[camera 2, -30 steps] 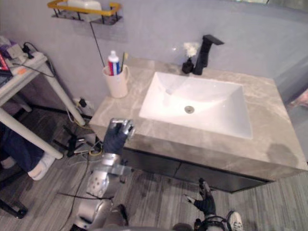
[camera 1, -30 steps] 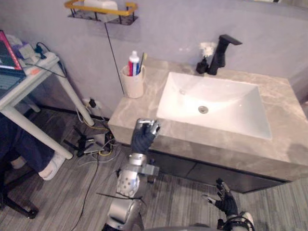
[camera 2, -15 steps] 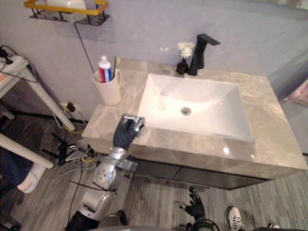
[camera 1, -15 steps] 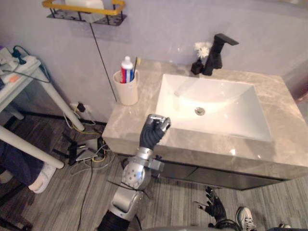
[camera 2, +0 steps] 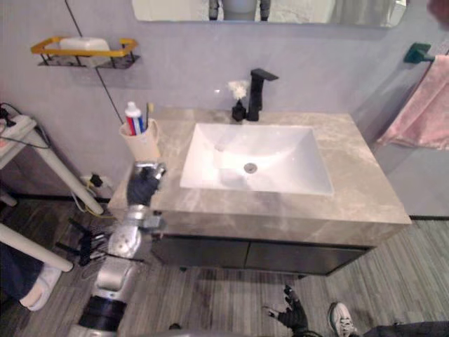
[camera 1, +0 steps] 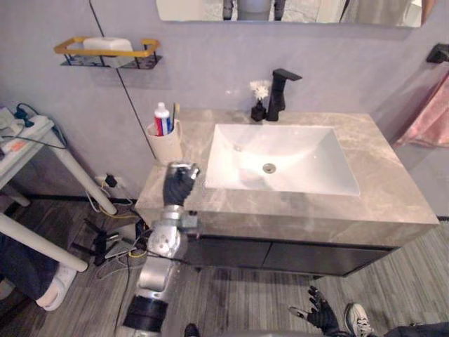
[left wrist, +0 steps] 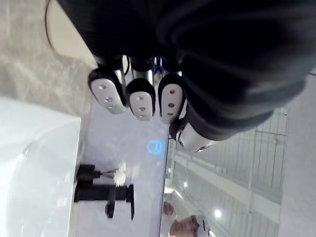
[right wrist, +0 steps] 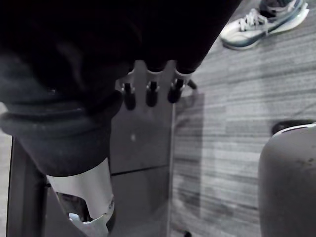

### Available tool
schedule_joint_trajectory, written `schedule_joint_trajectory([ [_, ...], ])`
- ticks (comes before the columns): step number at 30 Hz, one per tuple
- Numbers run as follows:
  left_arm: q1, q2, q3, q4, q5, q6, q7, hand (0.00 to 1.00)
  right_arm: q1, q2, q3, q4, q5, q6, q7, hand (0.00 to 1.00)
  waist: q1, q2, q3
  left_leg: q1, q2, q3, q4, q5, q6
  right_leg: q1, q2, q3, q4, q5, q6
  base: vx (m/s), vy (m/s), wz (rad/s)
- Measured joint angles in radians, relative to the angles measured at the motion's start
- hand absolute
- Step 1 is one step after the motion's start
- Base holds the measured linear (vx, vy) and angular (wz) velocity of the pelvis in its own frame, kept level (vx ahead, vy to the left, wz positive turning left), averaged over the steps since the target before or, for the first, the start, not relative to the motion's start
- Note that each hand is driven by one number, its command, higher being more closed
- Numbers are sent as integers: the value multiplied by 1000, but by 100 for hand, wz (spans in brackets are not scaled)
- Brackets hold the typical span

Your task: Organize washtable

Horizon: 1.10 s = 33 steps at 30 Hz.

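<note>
- At the 10 o'clock corner of the table (camera 1: 393, 186), a cream cup (camera 1: 165, 146) stands upright just beside the left rim of the white sink (camera 1: 312, 168). It holds a toothpaste tube (camera 1: 162, 119) and a toothbrush (camera 1: 175, 110).
- At the sink's 12 o'clock stands the black faucet (camera 1: 278, 91), with a small dark vase (camera 1: 259, 107) of white flowers close at its left. I cannot tell whether they touch.
- The rest of the table's top looks bare, so the cup and its contents are probably what is left to sort.
- The left hand (camera 1: 179, 184) hangs over the table at the sink's 8 o'clock, with the cup near, at its 11 o'clock. Its fingers are clenched and grasp nothing; its wrist view shows curled tips with the wall, faucet, sink, cup, vase of flowers and mirror beyond.
- A second ago this fist was at the table's front edge, and half a second ago by the sink's front-left corner. Now it sits nearer the cup.
- The whole view has also pulled back. That is the camera moving; the things on the table have kept their places.
- This reads as an approach to the cup, and the fingers would have to unclench before any grasp.
- The right hand (camera 1: 320, 316) hangs low at 5 o'clock near the floor, its fingers spread and released.
- On the wall at 10 o'clock is a yellow-railed shelf (camera 1: 105, 57) with a bar of soap (camera 1: 106, 43), and a pink towel (camera 1: 424, 119) hangs at 3 o'clock.
</note>
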Motion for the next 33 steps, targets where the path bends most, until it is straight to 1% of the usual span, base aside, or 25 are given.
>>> schedule_joint_trajectory([
  [4,-46,64,113,76,14,0,29,100,0,1,0,0,0,2,1,0,-7,-12,-2,-6,-1,0,-1,0,0,0,0,0,-15,6,4,0,0,0],
  [7,-88,112,168,144,16,5,48,100,-7,2,-1,0,0,3,1,0,-9,-12,-1,-15,-3,0,0,0,0,-3,0,1,-29,12,8,0,0,0],
  [10,-126,158,202,182,16,17,65,100,-11,2,-1,0,-1,3,1,0,-13,-12,-1,-32,-3,0,0,1,0,-16,1,1,-32,14,11,38,-7,0],
  [12,-136,184,219,206,16,19,67,100,-12,3,-1,0,-2,4,2,0,-21,-13,-1,-34,-3,1,0,1,0,-17,1,2,-36,16,13,57,-12,-3],
  [13,-156,213,220,243,16,22,68,100,-12,2,-1,0,-2,4,2,0,-26,-14,0,-34,-3,1,0,1,0,-17,2,4,-39,16,13,64,-16,-4],
  [16,-205,242,220,290,16,31,65,100,-13,1,-2,1,-2,4,2,0,-27,-17,2,-41,-2,4,0,1,0,-21,4,4,-50,22,9,14,-6,-5],
  [17,-249,268,220,340,16,37,65,100,-20,0,-1,2,-2,4,2,0,-28,-17,5,-52,1,12,0,1,0,-38,6,14,-50,29,2,-6,1,-15],
  [20,-304,300,220,394,16,43,65,100,-46,-1,-1,18,-3,5,1,0,-32,-24,26,-58,2,21,0,1,0,-55,7,31,-51,41,0,-39,12,-19],
  [22,-329,313,220,409,16,44,65,100,-50,-1,-1,18,-4,5,1,0,-35,-29,38,-68,3,26,0,1,0,-71,8,33,-52,51,-12,-69,22,-13],
  [27,-368,349,220,465,16,50,69,100,-50,6,-1,18,-9,6,1,0,-35,-46,68,-89,3,43,0,3,4,-106,7,50,-58,68,-13,-67,17,-14],
  [33,-406,352,231,500,14,60,89,100,-57,11,-1,18,-8,6,-1,0,-32,-43,97,-101,3,44,0,4,4,-114,8,54,-68,73,-10,-13,-1,-1],
])
